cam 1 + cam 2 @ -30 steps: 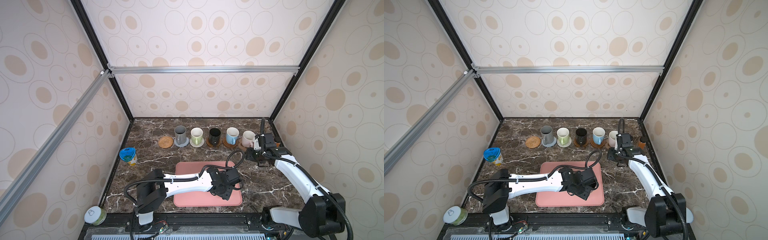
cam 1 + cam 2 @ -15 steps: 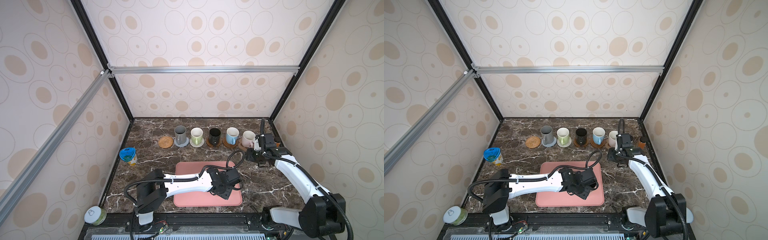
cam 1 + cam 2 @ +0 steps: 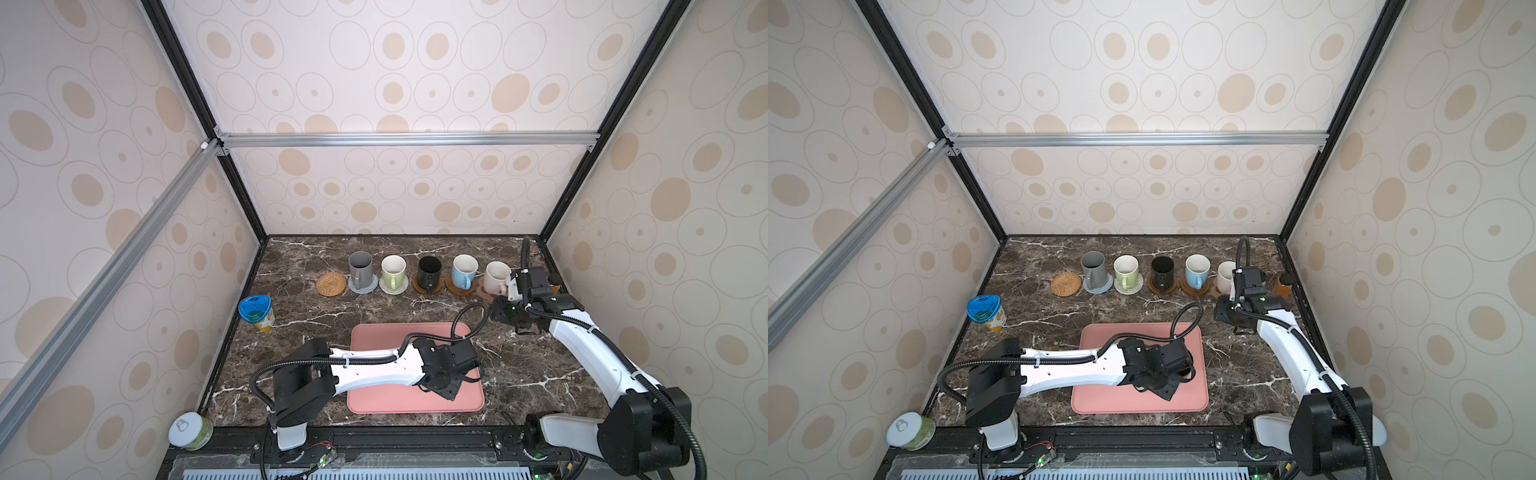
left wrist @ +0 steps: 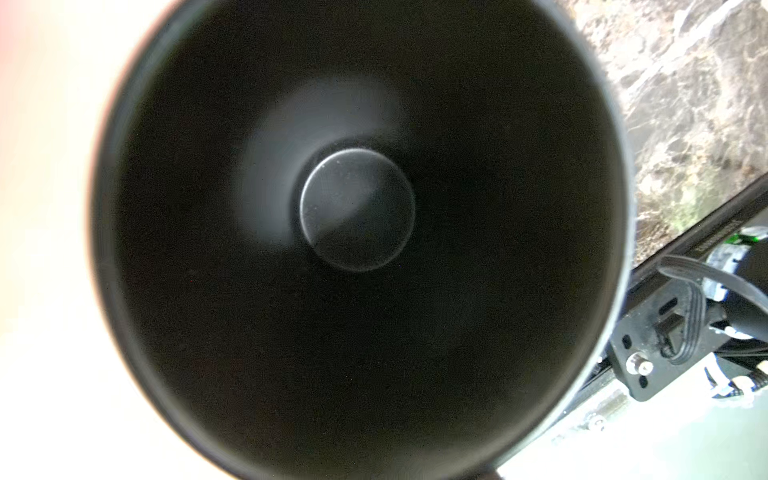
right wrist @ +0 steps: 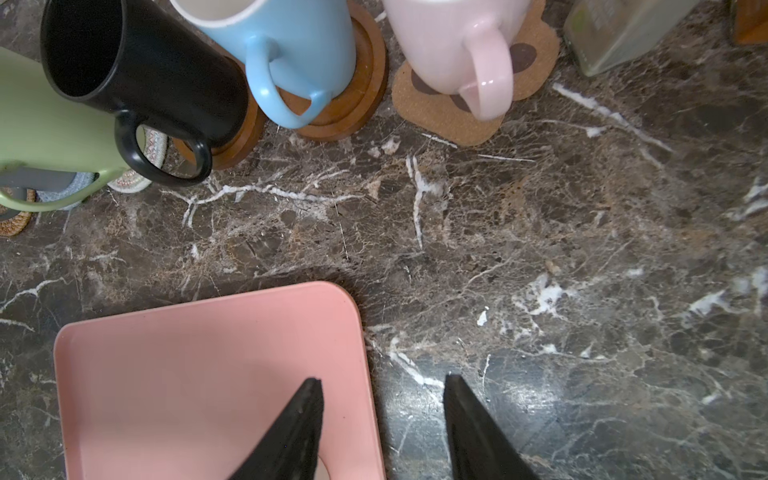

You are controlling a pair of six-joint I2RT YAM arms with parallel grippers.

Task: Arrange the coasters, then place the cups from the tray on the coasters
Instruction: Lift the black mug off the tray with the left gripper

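Note:
Along the back stand a grey cup (image 3: 360,266), a green cup (image 3: 393,270), a black cup (image 3: 429,270), a light blue cup (image 3: 464,270) and a pink cup (image 3: 495,277), each on a coaster. The tan rattan coaster (image 3: 331,284) is bare. My left gripper (image 3: 446,384) hangs over the right part of the pink tray (image 3: 374,340). Its wrist view looks straight down into a second black cup (image 4: 357,208), which hides the jaws. My right gripper (image 5: 382,386) is open and empty above the tray's (image 5: 187,374) far right corner.
A blue-lidded can (image 3: 257,311) stands at the table's left edge. A white-lidded green can (image 3: 189,430) sits by the front left corner. A glass jar (image 5: 615,37) and an amber bottle (image 3: 1283,284) stand at the back right, beside the pink cup (image 5: 457,45).

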